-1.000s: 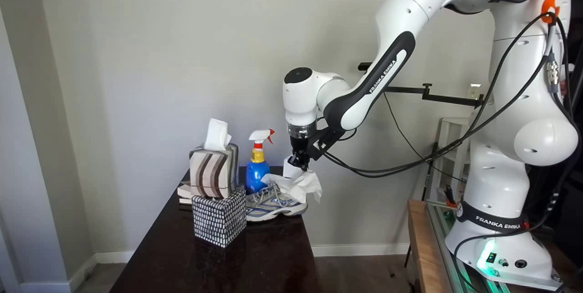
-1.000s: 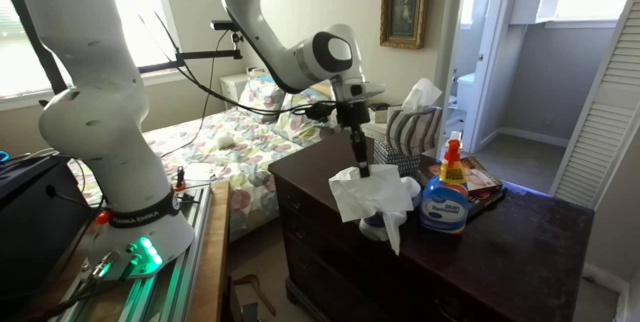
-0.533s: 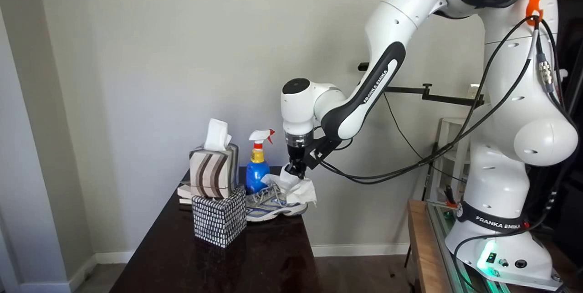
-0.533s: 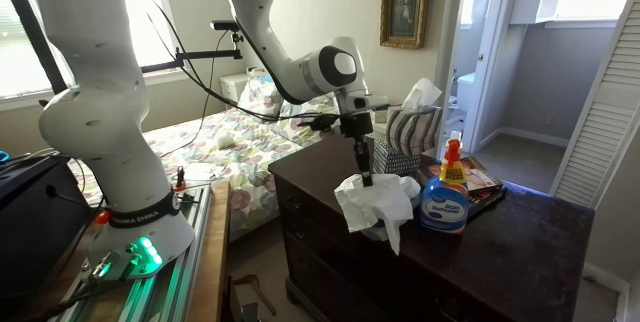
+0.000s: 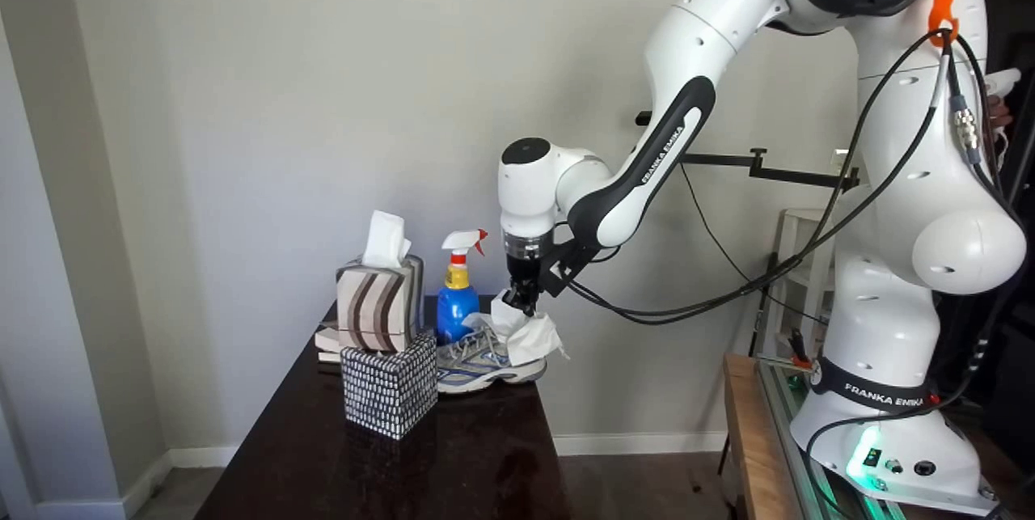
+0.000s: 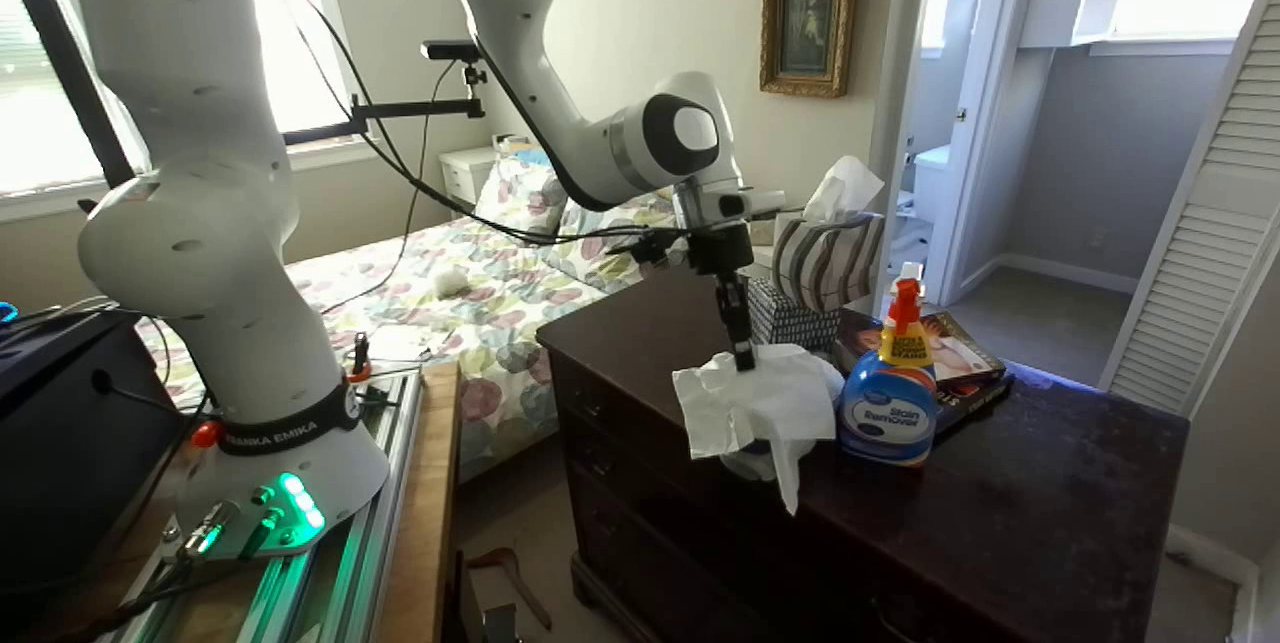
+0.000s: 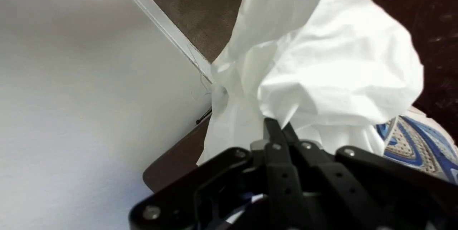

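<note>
My gripper (image 7: 282,125) is shut on a white tissue (image 7: 332,72), pinching a fold of it between the fingertips. The tissue also shows in both exterior views (image 5: 534,338) (image 6: 760,413), crumpled and draped over a grey and blue sneaker (image 5: 477,370). Part of the sneaker shows in the wrist view (image 7: 418,144); the tissue hides much of it. The gripper points down just above the sneaker in both exterior views (image 5: 521,306) (image 6: 744,359). One corner of the tissue hangs over the edge of the dark dresser (image 6: 1000,533).
A blue stain remover spray bottle (image 6: 890,413) stands beside the sneaker. A striped tissue box (image 5: 373,306) sits on a black and white patterned cube (image 5: 388,386). Books (image 6: 965,363) lie behind the bottle. A wall stands behind the dresser; a bed (image 6: 470,323) is beyond it.
My gripper has moved lower and slightly toward the spray bottle, still holding the tissue. The tissue has shifted with it and is more bunched over the sneaker. Bottle, boxes and sneaker have not moved.
</note>
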{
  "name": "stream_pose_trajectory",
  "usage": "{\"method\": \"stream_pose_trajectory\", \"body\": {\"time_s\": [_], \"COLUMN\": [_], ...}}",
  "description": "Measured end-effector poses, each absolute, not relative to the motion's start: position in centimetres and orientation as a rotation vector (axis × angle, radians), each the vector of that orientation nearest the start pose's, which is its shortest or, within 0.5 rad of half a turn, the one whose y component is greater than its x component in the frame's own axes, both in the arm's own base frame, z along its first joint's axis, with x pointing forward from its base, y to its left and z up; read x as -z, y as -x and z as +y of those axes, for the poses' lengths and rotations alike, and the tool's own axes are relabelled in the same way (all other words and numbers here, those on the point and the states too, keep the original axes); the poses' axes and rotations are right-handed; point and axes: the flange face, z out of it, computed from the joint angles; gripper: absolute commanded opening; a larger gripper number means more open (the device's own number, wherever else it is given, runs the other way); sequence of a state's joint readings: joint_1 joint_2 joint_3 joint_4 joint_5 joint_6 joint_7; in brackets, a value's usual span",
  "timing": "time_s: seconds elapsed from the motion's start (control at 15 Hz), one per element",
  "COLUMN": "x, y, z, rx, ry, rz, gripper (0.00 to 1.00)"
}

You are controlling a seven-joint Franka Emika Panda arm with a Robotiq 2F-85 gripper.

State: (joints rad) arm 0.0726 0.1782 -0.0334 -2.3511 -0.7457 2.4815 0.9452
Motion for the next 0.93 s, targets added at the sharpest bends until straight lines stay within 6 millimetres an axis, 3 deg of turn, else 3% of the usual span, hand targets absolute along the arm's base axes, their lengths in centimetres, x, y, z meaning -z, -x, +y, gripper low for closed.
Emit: {"method": "stream_pose_trajectory", "body": {"time_s": [0.53, 0.93], "x": [-30.3, -30.0], "y": [-49.8, -49.9], "z": [2.9, 2.9], "rx": [0.396, 0.420], "ry": [3.527, 3.537], "rz": [0.496, 0.449], "gripper": [0.00, 0.00]}}
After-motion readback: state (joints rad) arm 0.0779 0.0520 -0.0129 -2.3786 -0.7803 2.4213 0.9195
